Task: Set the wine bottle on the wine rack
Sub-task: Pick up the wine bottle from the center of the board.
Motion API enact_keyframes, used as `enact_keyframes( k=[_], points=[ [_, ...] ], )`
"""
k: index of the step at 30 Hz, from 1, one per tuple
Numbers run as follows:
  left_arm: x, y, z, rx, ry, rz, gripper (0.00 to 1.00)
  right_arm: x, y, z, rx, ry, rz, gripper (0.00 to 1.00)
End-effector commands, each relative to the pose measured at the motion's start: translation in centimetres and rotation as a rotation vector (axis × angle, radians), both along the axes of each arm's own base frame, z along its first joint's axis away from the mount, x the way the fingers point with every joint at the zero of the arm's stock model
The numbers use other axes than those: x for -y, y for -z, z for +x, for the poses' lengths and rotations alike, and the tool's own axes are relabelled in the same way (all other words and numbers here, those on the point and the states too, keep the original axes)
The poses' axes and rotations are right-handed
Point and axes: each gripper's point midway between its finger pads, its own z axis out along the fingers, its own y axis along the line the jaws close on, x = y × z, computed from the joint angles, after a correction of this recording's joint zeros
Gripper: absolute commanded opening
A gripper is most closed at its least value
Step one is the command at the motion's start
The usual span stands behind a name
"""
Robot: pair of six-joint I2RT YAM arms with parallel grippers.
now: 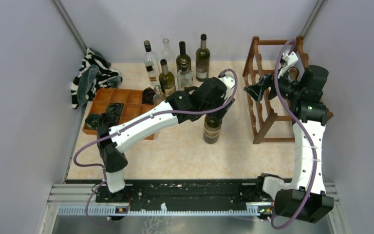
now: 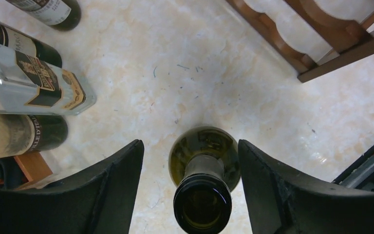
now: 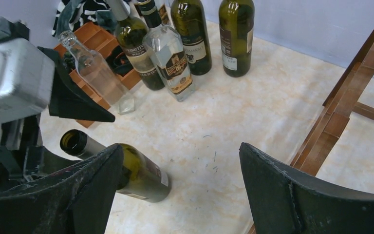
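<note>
Spare bottles [image 1: 202, 61] near wine bottle [image 1: 212, 130]

Left arm [image 1: 141, 124] and right arm [image 1: 308, 146] had white shells between black joint housings, each trailing a looping purple cable [image 1: 85, 146]. Left claw [image 2: 190, 146] and right claw [image 3: 180, 148] bore broad, scuffed black wedge fingers [image 2: 117, 180].

Wine bottle [image 3: 143, 173] (mouth open) standing left, wine rack [image 3: 337, 124] right — well apart
</note>
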Motion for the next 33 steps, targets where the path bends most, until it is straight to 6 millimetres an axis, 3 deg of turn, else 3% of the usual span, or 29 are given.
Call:
enact_keyframes(
  k=[1, 6, 8, 9, 14, 20, 25, 27, 28, 33],
  points=[
    [-0.9, -0.1, -0.2, -0.001, -0.001, 0.072, 0.71, -0.3, -1.4, -0.3, 0.067, -0.025, 0.003, 0.87],
    [-0.5, 0.4, -0.7, -0.027, 0.031, 0.076, 0.45, -0.5, -1.2, -0.4, 0.060, -0.038, 0.013, 0.87],
    [-0.2, 0.2, -1.0, -0.035, 0.051, 0.059, 0.10, -0.6, -1.1, -0.5, 0.056, -0.049, 0.015, 0.87],
    [-0.2, -0.4, -1.0, -0.030, 0.046, 0.041, 0.00, -0.7, -0.9, -0.6, 0.050, -0.061, 0.015, 0.87],
    [-2.5, -4.8, -1.2, -0.007, 0.044, -0.188, 0.00, -1.7, 0.0, -1.4, 0.012, -0.171, -0.011, 0.86],
    [-8.0, -7.9, -2.5, -0.174, 0.147, -0.690, 0.00, -5.4, 2.6, -2.4, 0.043, -0.321, -0.168, 0.87],
    [-13.1, -8.1, -3.6, -0.208, 0.093, -1.002, 0.00, -9.8, 4.7, -4.4, 0.102, -0.520, -0.201, 0.89],
    [-14.5, -7.3, -4.1, -0.232, 0.045, -1.104, 0.00, -11.5, 5.5, -5.4, 0.118, -0.594, -0.211, 0.90],
    [-15.1, -5.9, -4.3, -0.256, 0.011, -1.142, 0.00, -12.4, 5.9, -6.0, 0.127, -0.632, -0.221, 0.91],
    [-17.6, -4.2, -4.9, -0.294, -0.112, -1.338, 0.00, -16.1, 8.6, -8.6, 0.087, -0.765, -0.264, 0.93]
  ],
)
